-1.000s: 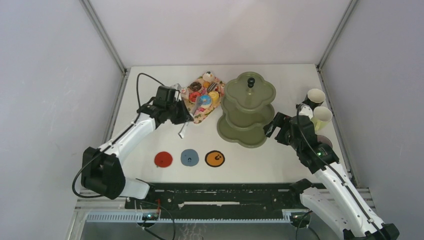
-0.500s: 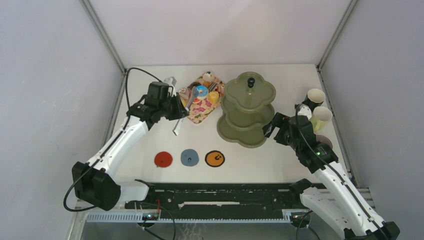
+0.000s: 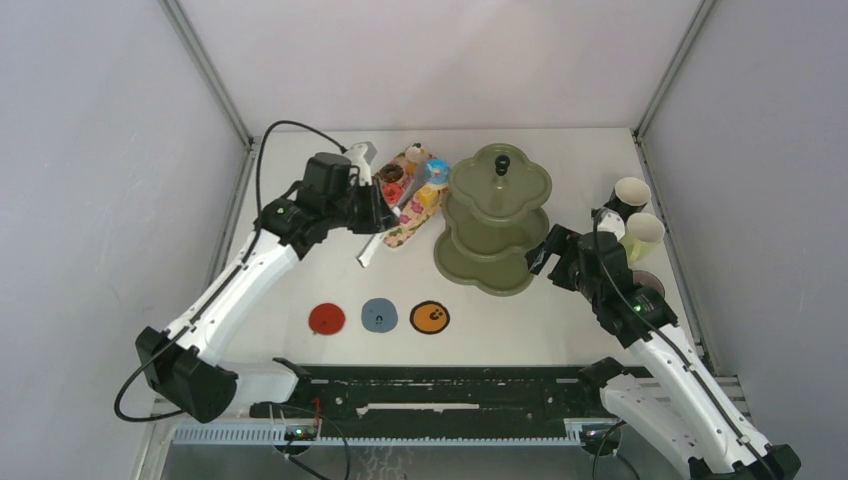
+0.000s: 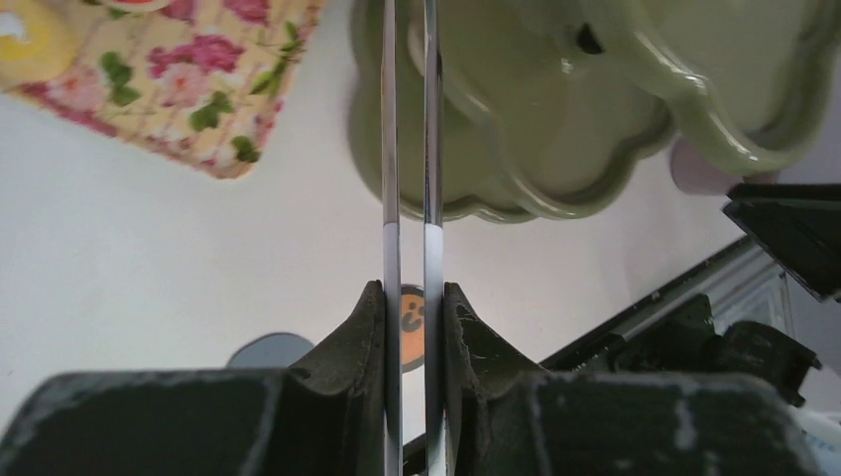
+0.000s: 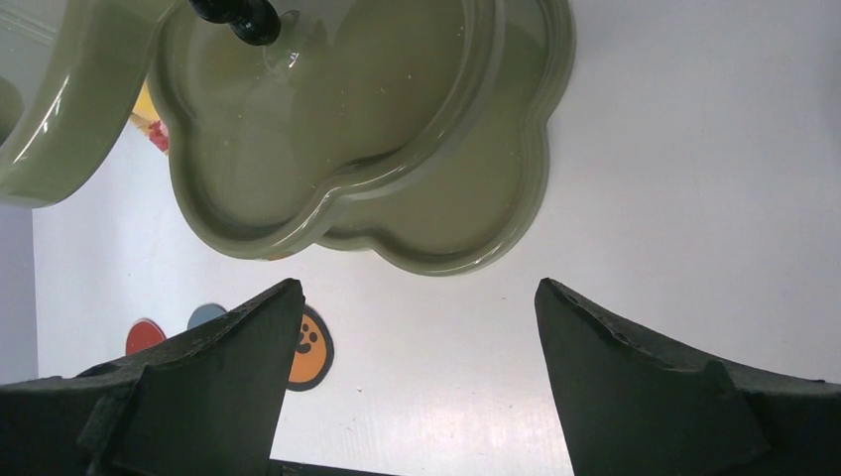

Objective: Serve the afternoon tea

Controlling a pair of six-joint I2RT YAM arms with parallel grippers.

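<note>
Left gripper (image 4: pixel 407 302) clamped on tongs (image 4: pixel 391 149). Tips ahead seem to pinch a blue donut (image 3: pixel 437 168), just short of the green stand (image 3: pixel 500 185). Right gripper (image 5: pixel 417 327) gaping, empty, stand right ahead of it. Tiers look bare. Other treats (image 3: pixel 392 173) sit on the tray (image 3: pixel 403 228) beside the left gripper, mugs (image 3: pixel 631 192) beyond the right one, off the coasters (image 3: pixel 379 315). Barely started.

Stand (image 3: pixel 497 250) plain olive-green, knob (image 3: pixel 502 163) black. Tray (image 3: pixel 405 230) pink-and-yellow floral. Red coaster (image 3: pixel 327 319), blue coaster (image 3: pixel 379 315), orange coaster (image 3: pixel 430 317) with black marks.
</note>
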